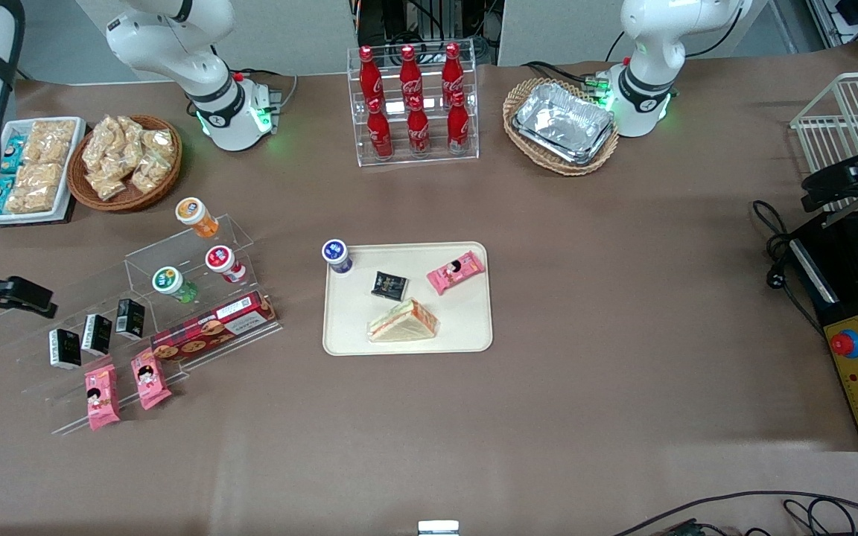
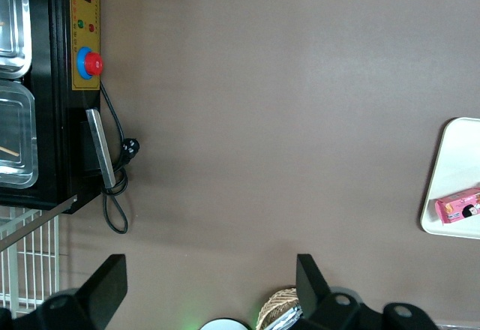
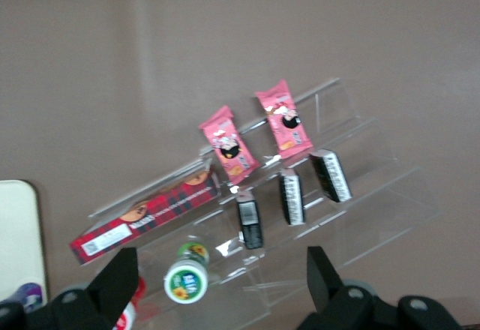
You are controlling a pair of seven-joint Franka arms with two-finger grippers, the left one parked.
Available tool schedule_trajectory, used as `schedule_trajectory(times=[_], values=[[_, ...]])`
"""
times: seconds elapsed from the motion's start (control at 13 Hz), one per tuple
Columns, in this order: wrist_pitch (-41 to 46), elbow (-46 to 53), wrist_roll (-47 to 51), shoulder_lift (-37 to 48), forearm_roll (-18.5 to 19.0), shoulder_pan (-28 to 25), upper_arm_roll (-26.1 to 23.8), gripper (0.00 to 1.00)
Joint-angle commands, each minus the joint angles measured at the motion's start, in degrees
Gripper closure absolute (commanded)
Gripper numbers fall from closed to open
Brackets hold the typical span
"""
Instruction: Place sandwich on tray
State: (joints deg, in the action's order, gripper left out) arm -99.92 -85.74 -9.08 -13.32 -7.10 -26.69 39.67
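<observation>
The sandwich (image 1: 403,322), a clear-wrapped wedge with an orange and green edge, lies flat on the cream tray (image 1: 466,336), near the tray's edge closest to the front camera. My right gripper (image 1: 8,289) hangs open and holds nothing. It is well away from the tray at the working arm's end of the table, above the clear stepped stand (image 1: 176,257). In the right wrist view the gripper (image 3: 221,281) spreads wide over a green-capped bottle (image 3: 186,281), and a corner of the tray (image 3: 19,232) shows. The sandwich is out of that view.
On the tray also sit a blue-capped bottle (image 1: 336,255), a black packet (image 1: 389,285) and a pink packet (image 1: 456,272). The stand holds bottles, black packets, pink packets (image 1: 101,397) and a red biscuit box (image 1: 213,326). A cola rack (image 1: 414,104), snack baskets and foil trays (image 1: 563,123) stand farther back.
</observation>
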Motion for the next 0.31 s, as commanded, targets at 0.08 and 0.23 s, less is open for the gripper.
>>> schedule_trajectory(times=[0.08,0.23], values=[[0.0,0.2,-3.4,1.4,1.7,12.8,-10.5,0.00],[0.1,0.2,-3.1,1.7,5.1,20.1,-18.4,0.00]])
